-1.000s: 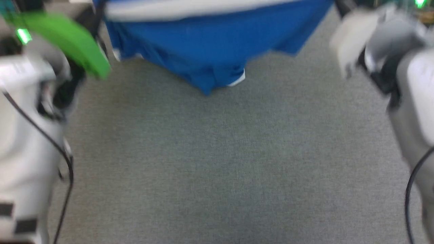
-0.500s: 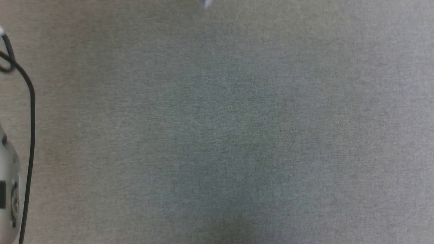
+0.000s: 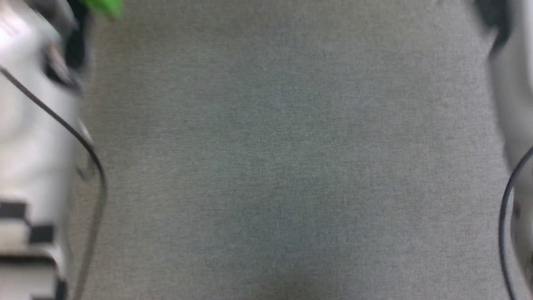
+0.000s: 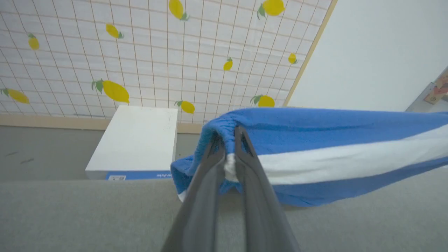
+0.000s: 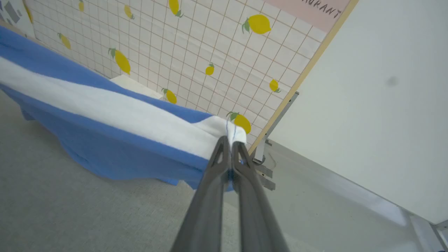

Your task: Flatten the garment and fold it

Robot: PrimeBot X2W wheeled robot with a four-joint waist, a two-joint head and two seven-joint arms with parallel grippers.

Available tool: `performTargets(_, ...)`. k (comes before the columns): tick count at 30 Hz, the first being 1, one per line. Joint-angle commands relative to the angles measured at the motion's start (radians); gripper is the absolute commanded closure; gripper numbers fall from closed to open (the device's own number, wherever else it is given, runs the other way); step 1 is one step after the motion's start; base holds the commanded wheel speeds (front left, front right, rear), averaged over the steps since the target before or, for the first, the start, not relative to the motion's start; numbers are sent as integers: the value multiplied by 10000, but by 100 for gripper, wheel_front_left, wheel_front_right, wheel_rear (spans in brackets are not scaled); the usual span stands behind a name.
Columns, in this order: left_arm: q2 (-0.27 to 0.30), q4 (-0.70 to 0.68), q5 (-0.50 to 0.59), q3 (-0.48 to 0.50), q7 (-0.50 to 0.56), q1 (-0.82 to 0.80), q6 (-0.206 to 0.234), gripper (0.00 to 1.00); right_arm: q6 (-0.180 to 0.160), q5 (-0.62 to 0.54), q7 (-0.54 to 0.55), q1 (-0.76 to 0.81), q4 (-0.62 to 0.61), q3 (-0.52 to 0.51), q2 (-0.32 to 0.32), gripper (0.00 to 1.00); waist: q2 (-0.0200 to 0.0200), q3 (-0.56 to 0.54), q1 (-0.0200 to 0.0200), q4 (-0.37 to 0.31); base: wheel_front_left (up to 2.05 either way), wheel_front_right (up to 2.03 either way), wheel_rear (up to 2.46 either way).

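The left gripper was pinched shut on the garment, which was bunched between its fingertips and ran off to the right of the fingers. The right gripper was clamped too, with the cloth running left of its fingers. The left forearm and right forearm looked pale and blurred.

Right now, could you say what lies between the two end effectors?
The garment spans it, its ends pinched by the left end effector and right end effector; both wrist views show this.
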Motion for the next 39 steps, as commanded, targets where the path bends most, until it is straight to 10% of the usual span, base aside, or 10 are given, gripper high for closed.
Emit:
performTargets(1, -21, -170, -151, -82, 125, 658, -75, 100, -86, 373, 163, 722, -346, 146, -241, 100, 0, -387, -1, 301, 0, 0, 0)
performTargets(10, 385, -2283, -836, -1218, 1819, 5720, -116, 100, -86, 2377, 2566, 7485, -4858, -471, -1419, 100, 0, -1525, -1, 632, 0, 0, 0)
performTargets(24, 1460, -6365, -1514, -1521, 3262, 11310, 1618, 100, -86, 2294, 5741, 14182, -8613, -2347, -545, 100, 0, -2650, -1, 598, 0, 0, 0)
performTargets(30, 1103, -7808, -1567, -1536, 3121, 11029, 1743, 100, -86, 2155, 5610, 13733, -9763, -2639, -970, 100, 0, -2712, -1, 905, 0, 0, 0)
performTargets(39, 331, -7109, -1331, -1440, 3061, 8375, 1584, 100, -86, 2339, 4719, 9987, -8391, -1948, -1811, 100, 0, -2148, -1, 1464, 0, 0, 0)
